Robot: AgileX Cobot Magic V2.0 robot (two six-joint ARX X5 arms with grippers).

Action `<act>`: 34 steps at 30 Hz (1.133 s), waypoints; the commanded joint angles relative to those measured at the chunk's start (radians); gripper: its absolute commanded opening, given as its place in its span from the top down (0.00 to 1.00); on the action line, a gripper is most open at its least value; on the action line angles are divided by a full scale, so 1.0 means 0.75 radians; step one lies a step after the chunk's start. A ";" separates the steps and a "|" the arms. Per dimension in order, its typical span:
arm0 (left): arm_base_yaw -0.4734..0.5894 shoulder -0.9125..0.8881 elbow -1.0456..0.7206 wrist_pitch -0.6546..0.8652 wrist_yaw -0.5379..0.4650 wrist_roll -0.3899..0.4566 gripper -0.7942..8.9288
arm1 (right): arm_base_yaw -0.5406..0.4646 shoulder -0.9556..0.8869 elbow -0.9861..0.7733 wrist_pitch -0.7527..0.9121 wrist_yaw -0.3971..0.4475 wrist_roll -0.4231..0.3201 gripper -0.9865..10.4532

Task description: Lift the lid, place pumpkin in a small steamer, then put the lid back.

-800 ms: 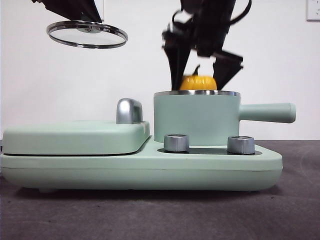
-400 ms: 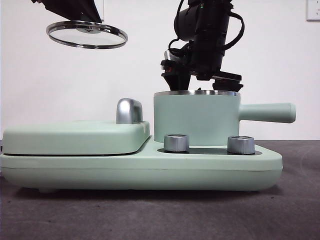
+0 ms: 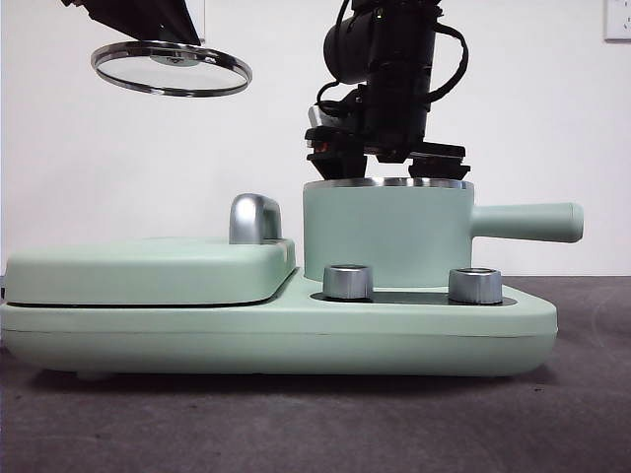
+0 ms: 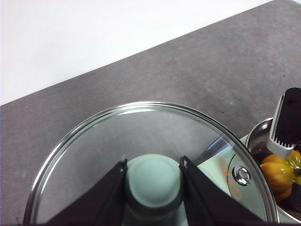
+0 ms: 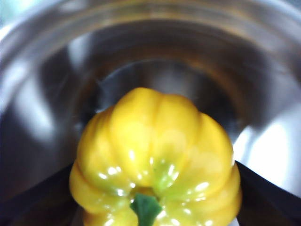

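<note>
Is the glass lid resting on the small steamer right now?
No, the left claw holds the lid up in the air, off to the side of the small steamer.

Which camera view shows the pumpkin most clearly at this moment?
The right wrist view: the pumpkin fills it, down inside the small steamer, between the right gripper's jaws. The left wrist view shows only a small part of it past the lid. The front view hides it behind the steamer's wall.
</note>
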 commanded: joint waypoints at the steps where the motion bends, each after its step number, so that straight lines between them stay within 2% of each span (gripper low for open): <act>1: -0.002 -0.002 0.044 0.034 0.007 -0.007 0.83 | 0.011 0.040 0.040 -0.001 -0.005 -0.015 0.60; 11: -0.001 -0.002 0.044 0.033 0.007 -0.007 0.83 | 0.011 0.065 0.040 -0.025 -0.004 -0.014 0.57; 15: -0.001 -0.002 0.044 0.033 0.007 -0.007 0.83 | 0.010 0.065 0.040 -0.026 -0.003 -0.014 0.47; 20: -0.001 -0.002 0.044 0.034 0.007 -0.007 0.83 | 0.009 0.063 0.056 -0.039 -0.003 -0.011 0.43; 24: -0.002 -0.002 0.044 0.034 0.007 -0.016 0.83 | 0.008 0.062 0.150 -0.095 -0.003 -0.008 0.43; 29: -0.002 -0.002 0.044 0.035 0.007 -0.022 0.83 | 0.015 0.054 0.384 -0.222 -0.003 -0.005 0.43; 34: -0.002 -0.002 0.044 0.035 0.007 -0.022 0.83 | 0.021 -0.075 0.405 -0.226 0.016 0.007 0.43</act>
